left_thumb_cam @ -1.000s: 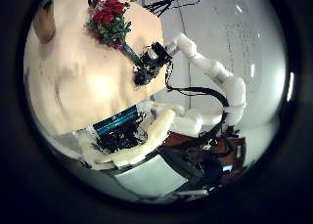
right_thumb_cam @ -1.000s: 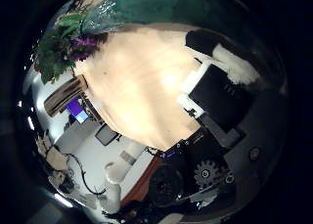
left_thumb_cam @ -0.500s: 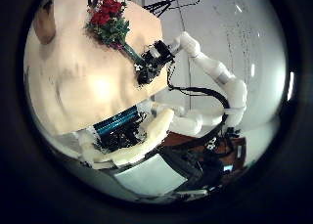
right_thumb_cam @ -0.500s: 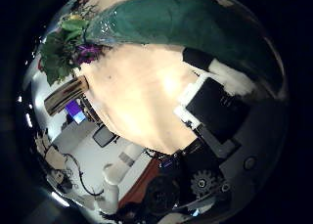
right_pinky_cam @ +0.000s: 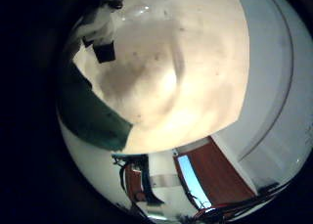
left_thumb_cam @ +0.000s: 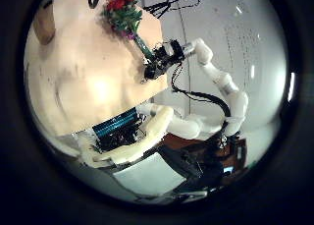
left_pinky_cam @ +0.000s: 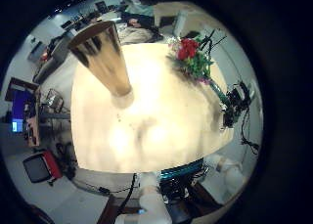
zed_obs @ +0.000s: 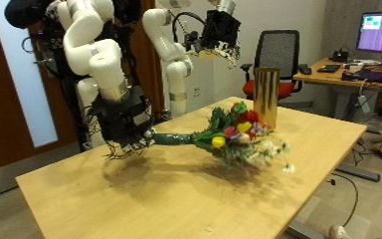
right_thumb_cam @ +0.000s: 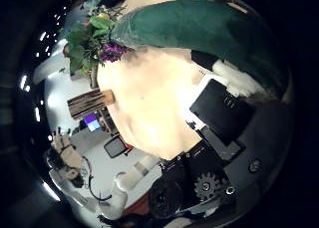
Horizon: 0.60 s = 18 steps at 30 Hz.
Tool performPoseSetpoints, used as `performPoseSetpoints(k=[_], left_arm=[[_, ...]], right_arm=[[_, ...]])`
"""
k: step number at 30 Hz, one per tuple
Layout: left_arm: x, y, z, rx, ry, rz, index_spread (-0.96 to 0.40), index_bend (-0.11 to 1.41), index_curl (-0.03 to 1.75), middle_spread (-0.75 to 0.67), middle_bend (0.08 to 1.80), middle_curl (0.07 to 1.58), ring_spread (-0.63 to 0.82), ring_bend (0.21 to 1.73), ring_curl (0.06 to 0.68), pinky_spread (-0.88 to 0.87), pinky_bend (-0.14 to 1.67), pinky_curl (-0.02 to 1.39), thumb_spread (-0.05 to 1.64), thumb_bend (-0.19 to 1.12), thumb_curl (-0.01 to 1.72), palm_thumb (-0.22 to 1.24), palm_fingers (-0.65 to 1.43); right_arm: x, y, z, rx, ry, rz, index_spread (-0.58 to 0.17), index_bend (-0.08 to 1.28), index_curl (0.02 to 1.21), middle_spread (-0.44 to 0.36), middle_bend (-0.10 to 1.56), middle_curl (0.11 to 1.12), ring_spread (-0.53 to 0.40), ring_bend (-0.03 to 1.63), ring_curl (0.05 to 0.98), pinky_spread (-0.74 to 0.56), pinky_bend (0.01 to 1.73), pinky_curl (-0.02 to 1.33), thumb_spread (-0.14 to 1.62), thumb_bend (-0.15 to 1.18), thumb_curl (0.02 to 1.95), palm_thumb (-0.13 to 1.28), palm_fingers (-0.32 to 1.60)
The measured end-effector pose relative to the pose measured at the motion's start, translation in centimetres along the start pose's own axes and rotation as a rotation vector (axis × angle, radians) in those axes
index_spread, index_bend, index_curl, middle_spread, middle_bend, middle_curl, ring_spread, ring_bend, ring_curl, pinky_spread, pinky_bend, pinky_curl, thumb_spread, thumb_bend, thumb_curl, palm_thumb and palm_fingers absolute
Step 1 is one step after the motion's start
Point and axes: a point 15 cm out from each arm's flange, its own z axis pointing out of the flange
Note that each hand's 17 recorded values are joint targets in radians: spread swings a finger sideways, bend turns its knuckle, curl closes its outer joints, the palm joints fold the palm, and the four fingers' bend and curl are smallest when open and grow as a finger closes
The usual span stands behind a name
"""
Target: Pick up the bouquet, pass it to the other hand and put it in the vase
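- right hand [zed_obs: 129, 126] is clamped on the bouquet [zed_obs: 231, 136] stem, lifted off the table [zed_obs: 138, 194]
- blooms point toward the vase [zed_obs: 266, 97], well away from it
- left hand [zed_obs: 222, 33] hangs high, well above the vase, fingers look loosely relaxed

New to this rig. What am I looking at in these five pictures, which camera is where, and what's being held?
Two white robot arms work at a wooden table, each ending in a fingered hand. One picture comes from a fixed camera in the room. The four round ones come from wide-angle cameras in the palms, two per hand. The right hand grips the bouquet by its teal wrapped stem, flowers pointing toward the gold vase, which stands upright on the table. The left hand hangs high above, holding nothing.
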Motion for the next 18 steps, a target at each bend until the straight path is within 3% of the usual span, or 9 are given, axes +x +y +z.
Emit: performPoseSetpoints(k=[10, 18], left_arm=[[0.0, -1.5, -0.6, 0.009, 0.022, -0.017, 0.15, 0.18, 0.37, 0.26, 0.24, 0.34, 0.46, 0.53, 0.146, 0.43, 0.19, 0.26, 0.91, -0.03, 0.3, 0.23, 0.33], [1.8, -3.6, -2.6, 0.038, 0.104, -0.014, 0.15, 0.18, 0.37, 0.24, 0.25, 0.35, 0.46, 0.53, 0.145, 0.44, 0.19, 0.25, 0.89, -0.04, 0.29, 0.17, 0.33]], right_arm=[[-4.6, 1.8, -7.2, 0.05, -0.284, -0.094, -0.347, 0.96, 1.17, -0.224, 1.19, 1.07, -0.206, 1.41, 0.728, -0.2, 1.36, 0.7, 0.6, 0.02, 0.89, 1.24, 1.09], [-9.9, 2.4, -11.8, 0.119, -0.518, -0.22, -0.328, 0.97, 1.15, -0.202, 1.21, 1.06, -0.208, 1.41, 0.729, -0.22, 1.32, 0.76, 0.47, 0.0, 0.96, 1.24, 1.09]])
